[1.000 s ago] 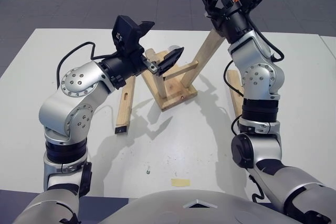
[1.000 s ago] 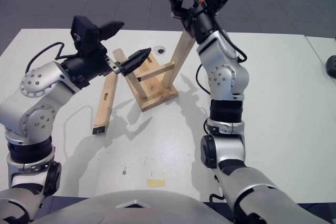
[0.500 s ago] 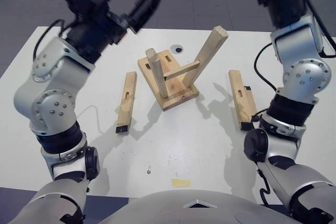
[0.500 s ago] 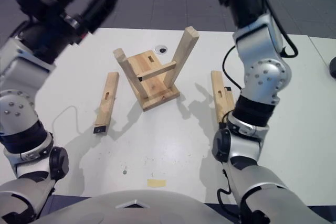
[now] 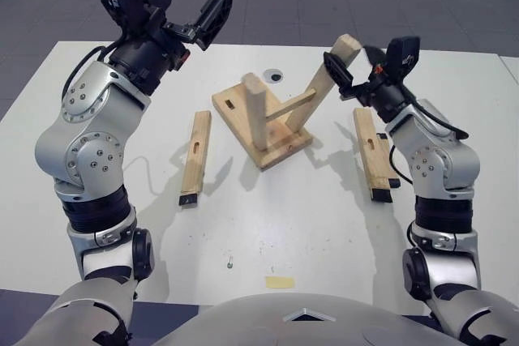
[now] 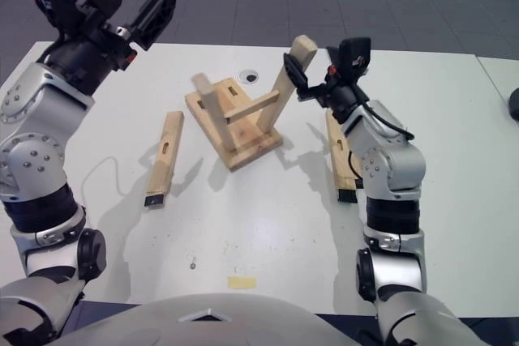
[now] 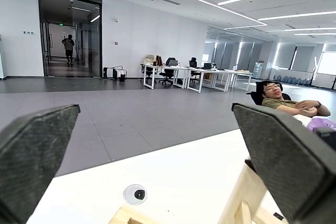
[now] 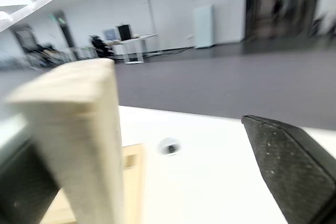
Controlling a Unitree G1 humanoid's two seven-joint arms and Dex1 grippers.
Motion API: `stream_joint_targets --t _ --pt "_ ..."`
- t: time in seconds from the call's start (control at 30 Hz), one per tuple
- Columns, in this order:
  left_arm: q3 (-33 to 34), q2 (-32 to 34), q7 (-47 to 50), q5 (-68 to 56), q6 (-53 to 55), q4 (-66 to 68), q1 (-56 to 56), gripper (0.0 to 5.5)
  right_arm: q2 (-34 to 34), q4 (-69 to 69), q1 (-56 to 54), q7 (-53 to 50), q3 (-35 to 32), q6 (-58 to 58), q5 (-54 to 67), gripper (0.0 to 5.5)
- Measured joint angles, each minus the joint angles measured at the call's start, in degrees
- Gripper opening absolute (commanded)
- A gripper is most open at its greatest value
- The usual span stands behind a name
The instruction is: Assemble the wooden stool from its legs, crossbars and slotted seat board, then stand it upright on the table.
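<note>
The left gripper [image 5: 190,6] hangs high over the table's [image 5: 268,224] far left, fingers spread wide, holding nothing. Its wrist view looks between them at a grommet [image 7: 137,194]. A loose leg [image 5: 195,158] lies flat. Beside it the seat board [image 5: 280,142] rests with its crossbar [image 5: 292,107] raised. The right gripper [image 5: 369,61], wide apart, brackets the tilted leg [image 5: 328,87]. Its wrist view shows the leg's end away from the far pad [image 8: 286,166]. A second loose leg [image 5: 373,155] lies rightmost.
</note>
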Motion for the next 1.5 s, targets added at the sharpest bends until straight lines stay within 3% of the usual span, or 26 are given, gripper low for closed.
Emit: stream_joint_targets --t 0.13,0.3,0.5,0.57,0.63,0.83,1.1,1.2,1.33,1.5 --pt "-0.21 -0.27 0.71 1.05 -0.97 0.56 0.13 5.4 -0.42 8.02 -9.86 -1.93 -1.63 -12.2 -6.33 5.37" --pt "-0.72 -0.23 0.73 2.51 -1.06 1.57 0.14 5.4 3.01 5.24 -16.89 -2.81 -7.71 -16.52 0.03 5.37" --pt "-1.98 -0.32 0.69 3.27 -1.06 1.47 0.53 5.4 7.56 -9.11 -15.32 -0.67 -9.38 -1.11 24.88 5.37" --pt "-2.72 -0.41 0.7 3.92 -1.06 1.33 1.22 5.4 7.41 -15.46 -11.4 1.25 -7.92 7.92 36.9 5.37" --pt "-3.14 -0.5 0.93 4.42 -1.06 1.12 1.83 5.4 6.8 -17.84 -6.45 1.73 -4.94 14.29 40.53 5.37" --pt "-3.43 -0.78 1.3 4.68 -0.96 -0.1 2.47 5.4 4.99 -15.12 7.36 -1.64 -3.57 19.99 36.31 5.37" --pt "-5.17 -2.16 1.78 4.81 -0.77 -0.09 3.43 5.4 5.56 -10.08 -1.06 -0.24 -4.11 8.8 24.89 5.37" --pt "-5.2 -2.23 1.85 4.91 -0.77 -0.11 3.44 5.4 5.58 -11.15 0.06 3.66 -4.54 12.36 29.95 5.37" --pt "-5.13 -2.13 1.83 5.39 -0.77 -0.12 4.43 5.4 0.9 -17.2 9.83 12.66 -4.15 23.0 41.84 5.37" --pt "-5.02 -1.92 1.74 5.71 -0.78 -0.09 4.74 5.4 -3.78 -12.29 16.67 10.79 -6.4 24.11 35.38 5.37"
